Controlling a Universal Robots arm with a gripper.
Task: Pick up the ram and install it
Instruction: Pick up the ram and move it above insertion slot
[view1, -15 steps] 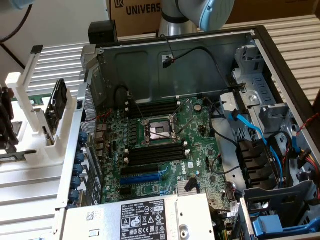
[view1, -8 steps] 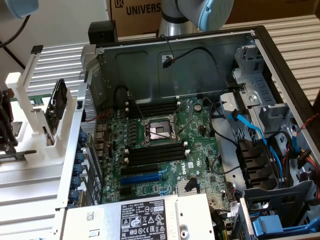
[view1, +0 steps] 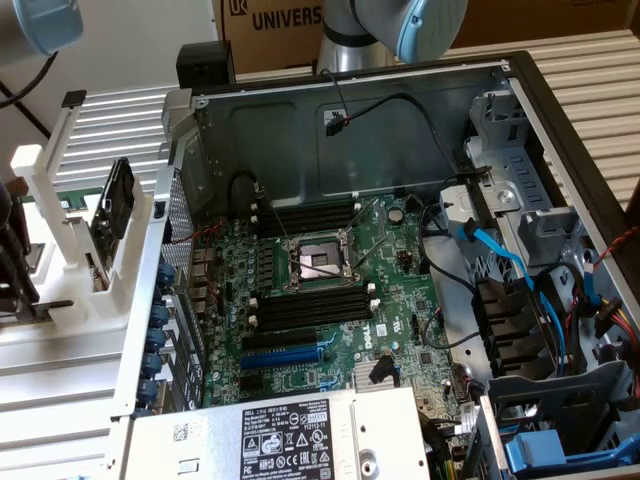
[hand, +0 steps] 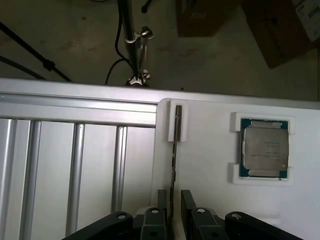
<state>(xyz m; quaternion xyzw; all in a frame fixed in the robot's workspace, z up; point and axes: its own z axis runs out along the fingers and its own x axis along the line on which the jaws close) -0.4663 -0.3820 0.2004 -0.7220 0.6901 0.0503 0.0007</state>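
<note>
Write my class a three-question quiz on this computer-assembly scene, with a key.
1. True or false: the gripper straddles the ram standing in its white holder.
2. Which part sits beside the ram? A) processor B) fan C) screwdriver
3. Fill in: the expansion slot next to the black memory slots is coloured ___.
Key: 1 true; 2 A; 3 blue.

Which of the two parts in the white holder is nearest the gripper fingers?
The ram, the thin stick standing on edge, reaching between the fingers; the square processor lies flat off to one side.
</note>
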